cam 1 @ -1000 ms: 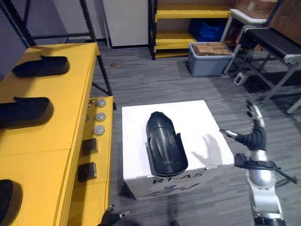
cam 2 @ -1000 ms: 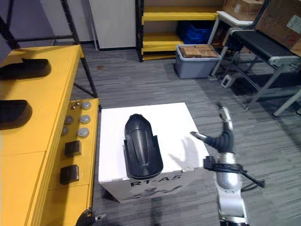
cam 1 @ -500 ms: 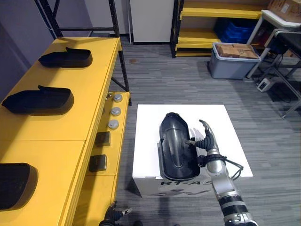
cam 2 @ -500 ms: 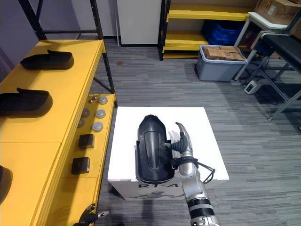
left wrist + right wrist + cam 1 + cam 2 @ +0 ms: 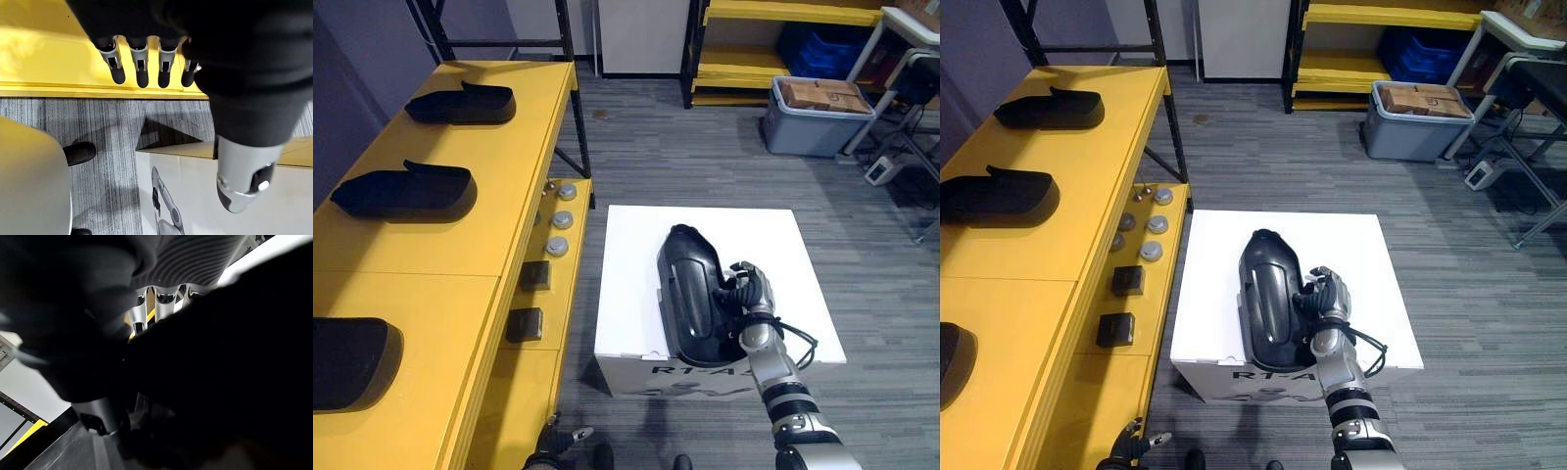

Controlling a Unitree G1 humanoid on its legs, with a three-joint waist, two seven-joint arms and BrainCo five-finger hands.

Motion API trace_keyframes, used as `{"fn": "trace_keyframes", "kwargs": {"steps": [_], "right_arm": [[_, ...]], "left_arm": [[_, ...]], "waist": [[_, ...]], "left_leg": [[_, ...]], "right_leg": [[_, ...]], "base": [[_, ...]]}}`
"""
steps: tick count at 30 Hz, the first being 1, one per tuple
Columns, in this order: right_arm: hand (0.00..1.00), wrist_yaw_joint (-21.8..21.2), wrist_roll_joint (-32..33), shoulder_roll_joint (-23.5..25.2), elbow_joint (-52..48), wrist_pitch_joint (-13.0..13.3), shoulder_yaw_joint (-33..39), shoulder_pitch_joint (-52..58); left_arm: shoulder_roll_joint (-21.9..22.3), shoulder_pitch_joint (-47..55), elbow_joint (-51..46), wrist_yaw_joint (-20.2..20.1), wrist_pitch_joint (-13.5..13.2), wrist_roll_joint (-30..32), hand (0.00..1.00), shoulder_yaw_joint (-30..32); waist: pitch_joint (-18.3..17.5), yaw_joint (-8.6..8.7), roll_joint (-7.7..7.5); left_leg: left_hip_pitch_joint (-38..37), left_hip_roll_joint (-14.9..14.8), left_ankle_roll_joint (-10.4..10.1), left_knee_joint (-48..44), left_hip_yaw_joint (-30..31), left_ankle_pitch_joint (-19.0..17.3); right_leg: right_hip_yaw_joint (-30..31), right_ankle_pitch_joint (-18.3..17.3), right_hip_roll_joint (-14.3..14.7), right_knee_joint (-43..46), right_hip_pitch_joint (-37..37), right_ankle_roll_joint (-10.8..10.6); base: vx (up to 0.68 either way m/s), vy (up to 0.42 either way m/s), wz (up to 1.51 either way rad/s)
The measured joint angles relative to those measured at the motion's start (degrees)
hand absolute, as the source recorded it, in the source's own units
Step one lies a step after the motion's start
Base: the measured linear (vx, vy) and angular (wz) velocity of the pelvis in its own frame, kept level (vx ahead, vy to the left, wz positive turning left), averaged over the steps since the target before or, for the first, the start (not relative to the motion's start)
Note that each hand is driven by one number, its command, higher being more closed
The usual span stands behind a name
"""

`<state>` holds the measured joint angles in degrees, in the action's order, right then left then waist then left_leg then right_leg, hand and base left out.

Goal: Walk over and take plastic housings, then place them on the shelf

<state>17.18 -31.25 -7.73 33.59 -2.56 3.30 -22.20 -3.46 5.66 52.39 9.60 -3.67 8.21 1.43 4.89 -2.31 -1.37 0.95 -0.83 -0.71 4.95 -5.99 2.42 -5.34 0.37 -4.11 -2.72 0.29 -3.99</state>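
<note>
A black plastic housing [image 5: 690, 304] lies lengthwise on a white box [image 5: 626, 294] in front of me. My right hand [image 5: 745, 290] is at the housing's right edge with its fingers curled over the rim. In the right wrist view the dark housing [image 5: 230, 362] sits close against the fingers [image 5: 164, 301]. My left hand [image 5: 140, 68] hangs low beside the yellow shelf, fingers relaxed and holding nothing. Three more black housings [image 5: 460, 103] [image 5: 406, 191] [image 5: 352, 362] lie in a row on the yellow shelf top [image 5: 499, 225].
The yellow shelf runs along my left, with round grey parts and dark blocks on its lower level. A grey bin of cardboard [image 5: 818, 117] and a yellow rack [image 5: 754, 49] stand at the back right. Grey floor surrounds the box.
The camera has shifted with my walk. My right hand went from open off the box's right side to the housing's right edge, and its fingers have curled onto it.
</note>
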Motion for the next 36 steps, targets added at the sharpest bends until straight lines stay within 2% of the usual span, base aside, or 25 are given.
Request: {"fn": "trace_keyframes", "kwargs": {"steps": [13,17,20,25,30,36], "right_arm": [[1.00,-1.68,3.03,-0.70,-6.75,0.93,0.87,5.49],[1.00,-1.90,3.93,-0.14,-12.72,0.94,1.09,9.23],[1.00,-1.86,3.93,0.48,-18.62,1.04,1.16,11.79],[1.00,-1.12,3.95,1.35,-28.14,1.53,2.07,15.09],[1.00,0.32,3.96,2.12,-35.89,2.50,3.60,15.89],[1.00,0.64,3.94,3.58,-40.63,3.94,3.18,16.10]], "left_arm": [[-0.07,-0.37,-0.33,0.02,-0.02,0.03,0.00,-0.20],[-0.06,0.45,-3.81,0.04,-0.06,0.00,0.00,0.48],[-0.01,2.05,-10.12,0.28,-0.04,-0.05,0.00,1.77],[0.13,2.83,-27.15,2.64,-0.40,-0.31,0.00,4.93],[0.97,2.14,-44.57,5.38,-2.07,-1.71,0.00,8.36],[1.55,-0.01,-58.71,7.70,-3.80,-2.50,0.00,5.79]], "waist": [[0.24,0.14,-0.52],[0.24,0.18,-0.53],[0.22,0.73,-0.53],[0.08,1.29,-0.64],[-0.26,1.45,-0.65],[-2.17,1.46,-0.64]], "left_leg": [[-1.86,-0.12,-0.44,-0.03,-0.14,-0.29],[-1.97,-0.10,-0.45,-0.04,-0.06,-0.29],[-1.98,-0.05,-0.45,-0.05,0.12,-0.29],[-1.51,0.03,-0.41,-0.54,0.57,-0.27],[-2.13,0.04,-0.35,-0.89,0.86,-0.23],[-2.73,0.04,-0.35,-0.95,1.47,-0.23]], "right_leg": [[-0.11,0.00,-0.06,-0.83,2.30,-0.01],[-0.14,0.00,-0.12,-0.62,2.33,-0.01],[-0.13,-0.01,-0.19,-0.33,2.18,-0.02],[-0.27,-0.08,-0.30,0.03,1.83,-0.04],[-0.49,-0.07,-0.29,-0.14,2.80,-0.04],[-1.31,-0.09,-0.23,-0.73,3.67,0.00]], "base": [[0.00,0.000,0.00],[-0.04,0.005,0.00],[-0.04,0.007,0.00],[-0.02,0.003,0.01],[0.00,0.000,0.01],[-0.02,0.000,0.06]]}}
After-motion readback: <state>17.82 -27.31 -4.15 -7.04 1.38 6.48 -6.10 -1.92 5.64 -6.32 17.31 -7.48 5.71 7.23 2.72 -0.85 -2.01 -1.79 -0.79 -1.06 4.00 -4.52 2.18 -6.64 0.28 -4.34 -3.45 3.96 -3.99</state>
